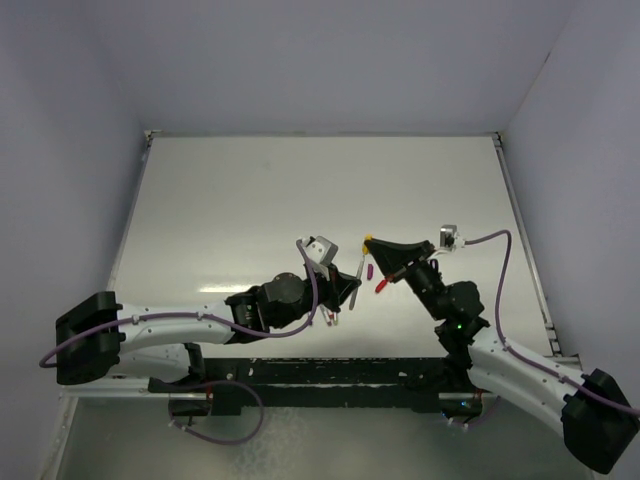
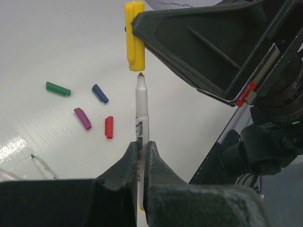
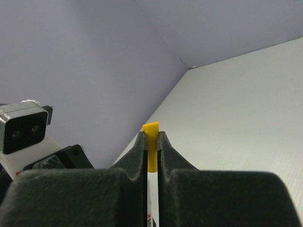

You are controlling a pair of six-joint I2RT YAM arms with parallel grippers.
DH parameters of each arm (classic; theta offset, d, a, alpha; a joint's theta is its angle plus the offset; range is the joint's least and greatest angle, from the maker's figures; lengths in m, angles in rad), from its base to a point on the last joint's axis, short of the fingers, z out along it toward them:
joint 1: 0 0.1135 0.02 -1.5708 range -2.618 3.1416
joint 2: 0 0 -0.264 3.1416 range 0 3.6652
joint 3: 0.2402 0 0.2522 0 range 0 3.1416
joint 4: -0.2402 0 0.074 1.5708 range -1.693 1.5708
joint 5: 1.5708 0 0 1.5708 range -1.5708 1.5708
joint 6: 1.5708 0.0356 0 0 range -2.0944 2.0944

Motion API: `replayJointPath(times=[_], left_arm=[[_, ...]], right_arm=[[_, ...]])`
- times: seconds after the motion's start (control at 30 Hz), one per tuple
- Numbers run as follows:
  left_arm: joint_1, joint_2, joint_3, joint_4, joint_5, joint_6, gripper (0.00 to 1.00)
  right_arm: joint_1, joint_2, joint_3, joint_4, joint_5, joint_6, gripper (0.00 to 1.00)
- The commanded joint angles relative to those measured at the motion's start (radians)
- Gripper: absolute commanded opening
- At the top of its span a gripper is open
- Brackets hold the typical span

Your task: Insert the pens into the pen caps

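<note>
My left gripper (image 2: 141,144) is shut on a white pen (image 2: 141,113) that points up, its dark tip just below the open end of a yellow pen cap (image 2: 134,35). My right gripper (image 3: 151,135) is shut on that yellow cap (image 3: 151,149), and the pen (image 3: 152,198) shows right beneath it. A small gap separates tip and cap. From above, both grippers meet over the table's middle, left (image 1: 347,283) and right (image 1: 373,244). Green (image 2: 57,88), blue (image 2: 100,93), purple (image 2: 82,118) and red (image 2: 109,126) caps lie loose on the table.
Other pens (image 2: 40,165) lie on the white table at the lower left of the left wrist view, partly cut off. The right arm's black body (image 2: 265,142) fills the right side of that view. Grey walls (image 1: 320,60) enclose the table (image 1: 250,200).
</note>
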Motion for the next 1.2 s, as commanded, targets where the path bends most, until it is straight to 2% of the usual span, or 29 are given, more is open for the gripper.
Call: replayJointPath(times=[0.0,1.17], left_arm=[[-0.004,-0.011,0.042,0.057,-0.016,0.014,0.00],[-0.004,-0.043,0.025,0.091,-0.086,0.038,0.00]], right_arm=[[0.003,-0.002,-0.002,0.076,-0.021,0.014,0.00],[0.003,0.061,-0.028,0.084,-0.110,0.090,0.00]])
